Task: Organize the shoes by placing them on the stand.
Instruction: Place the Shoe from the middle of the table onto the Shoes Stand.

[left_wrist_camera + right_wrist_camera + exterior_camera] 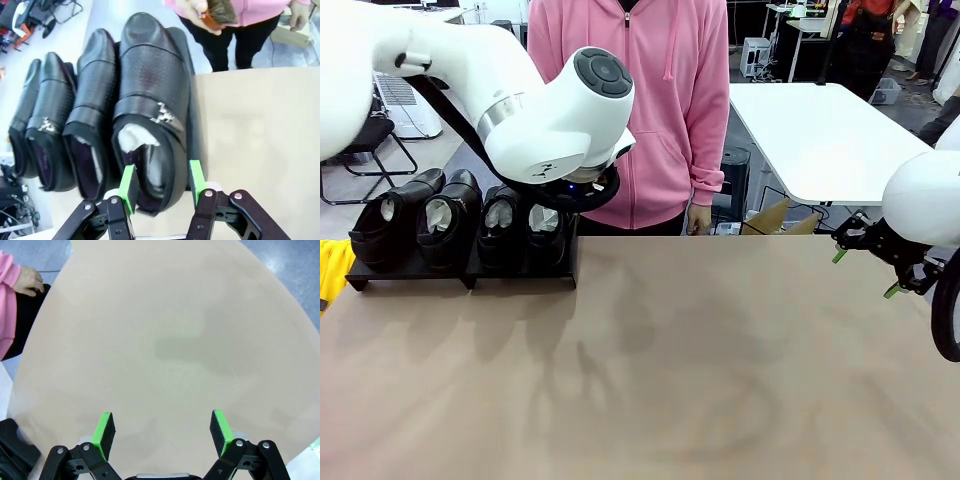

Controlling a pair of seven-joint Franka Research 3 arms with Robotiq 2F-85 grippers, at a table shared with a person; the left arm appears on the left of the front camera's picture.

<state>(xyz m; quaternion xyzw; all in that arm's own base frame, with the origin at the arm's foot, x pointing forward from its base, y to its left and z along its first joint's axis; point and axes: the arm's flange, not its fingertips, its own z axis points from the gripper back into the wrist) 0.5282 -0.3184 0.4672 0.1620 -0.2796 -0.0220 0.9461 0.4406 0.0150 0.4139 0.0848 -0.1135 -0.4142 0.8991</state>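
Shoes (457,222) sit four in a row on the stand (460,277) at the far left of the table (670,370), toes pointing away from me toward the person (640,100) in the pink hoodie. In my left wrist view I see the left gripper (161,186) poised over the heel of the rightmost shoe (152,105), its green pads parted on either side of the heel; I think the pads are just clear of the leather, though the angle makes that hard to call. White paper (136,137) shows in that shoe's opening. My right gripper (162,432) hangs over bare tabletop at the right side, jaws spread wide and holding nothing. A hand (28,281) of the person rests at the table's far edge.
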